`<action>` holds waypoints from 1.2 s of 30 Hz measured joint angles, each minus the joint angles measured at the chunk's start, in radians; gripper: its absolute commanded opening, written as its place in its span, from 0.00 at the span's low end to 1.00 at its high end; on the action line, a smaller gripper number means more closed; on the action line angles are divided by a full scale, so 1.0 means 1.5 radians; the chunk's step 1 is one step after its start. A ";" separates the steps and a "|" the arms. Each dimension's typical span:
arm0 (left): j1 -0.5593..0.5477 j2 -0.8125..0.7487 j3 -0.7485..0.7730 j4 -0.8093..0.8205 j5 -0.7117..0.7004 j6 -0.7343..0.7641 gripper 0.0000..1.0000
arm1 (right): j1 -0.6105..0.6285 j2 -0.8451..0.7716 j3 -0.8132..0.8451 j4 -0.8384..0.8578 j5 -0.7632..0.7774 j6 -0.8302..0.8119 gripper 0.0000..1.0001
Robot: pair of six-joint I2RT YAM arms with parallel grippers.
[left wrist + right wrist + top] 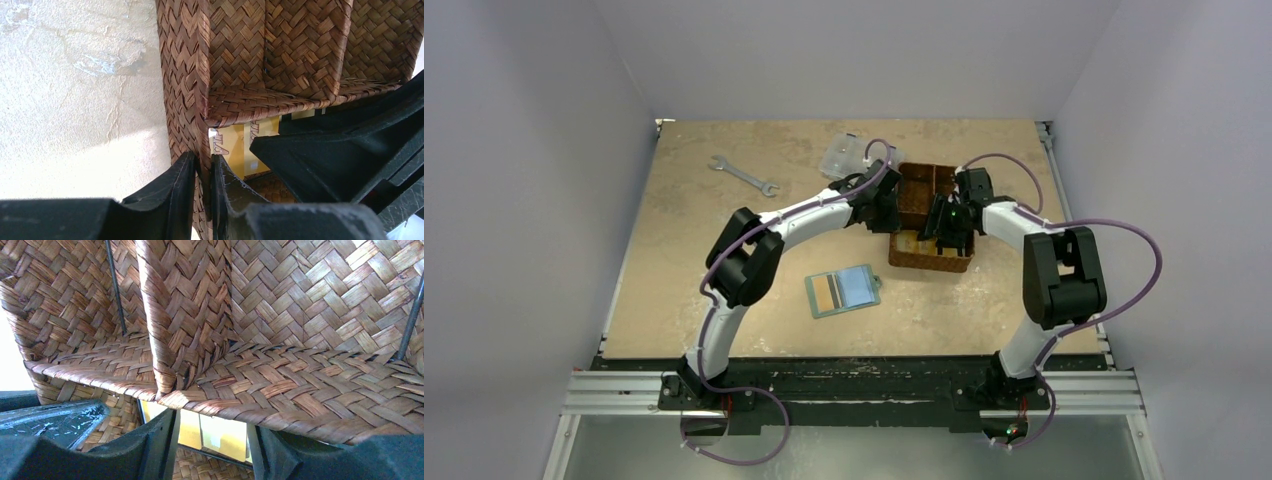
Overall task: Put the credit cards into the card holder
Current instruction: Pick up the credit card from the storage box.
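Note:
The card holder (844, 291) lies open on the table in front of the basket, its pale blue pockets up and an orange-gold card in its left half. Yellow credit cards (220, 437) rest in the near compartment of the brown woven basket (924, 190); they also show in the left wrist view as credit cards (235, 145). My left gripper (202, 159) is shut on the basket's left wall (182, 75), one finger outside and one inside. My right gripper (212, 419) hangs open in that compartment, its fingers (162, 440) in front of the cards. In the top view, the left gripper (890, 218) and right gripper (948, 240) stand close together.
A clear plastic compartment box (849, 155) stands behind the basket on the left. A metal wrench (743, 173) lies at the far left of the table. The right arm's black gripper body (350, 150) fills the right of the left wrist view.

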 measured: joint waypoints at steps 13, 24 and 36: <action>0.020 0.000 -0.003 0.002 -0.008 0.017 0.00 | -0.024 -0.006 -0.059 0.146 -0.123 0.041 0.37; 0.005 0.001 -0.005 0.008 0.016 0.024 0.00 | 0.005 -0.017 -0.064 0.244 -0.248 0.097 0.34; 0.002 0.003 -0.005 0.013 0.038 0.024 0.00 | 0.004 -0.033 -0.054 0.162 -0.199 0.058 0.52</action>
